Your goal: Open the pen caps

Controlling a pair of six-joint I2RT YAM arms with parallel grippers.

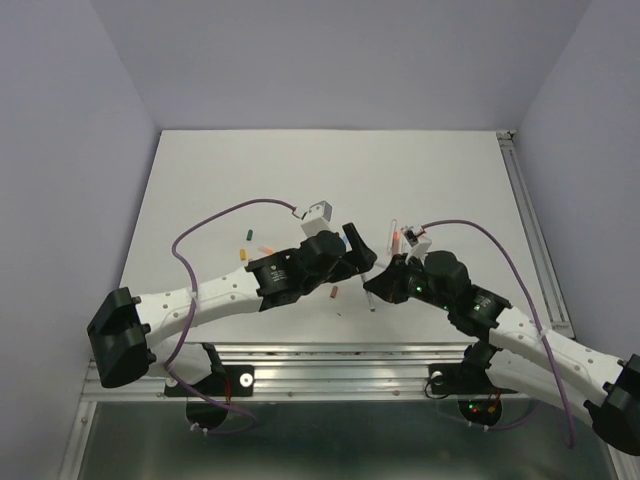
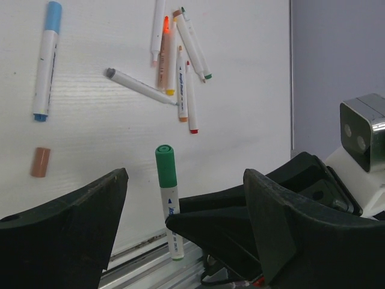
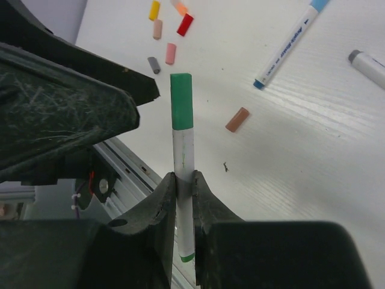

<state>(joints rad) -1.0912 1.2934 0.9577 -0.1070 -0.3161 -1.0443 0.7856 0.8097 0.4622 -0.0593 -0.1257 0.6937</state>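
Right tool [image 3: 183, 180] clamps green pen [image 3: 182, 150] mid-barrel; left tool [image 2: 186, 176], spread wide, beside its cap [image 2: 165, 165].

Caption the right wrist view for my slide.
Right hand clamps the green-capped pen; loose caps lie on the table.

No lettering is clear enough to read. Blue print runs along the barrel of the blue-capped pen [image 3: 287, 47], upper right in the right wrist view. There is more on the green-capped pen [image 2: 171, 211], lower centre in the left wrist view, and both are too blurred to make out.
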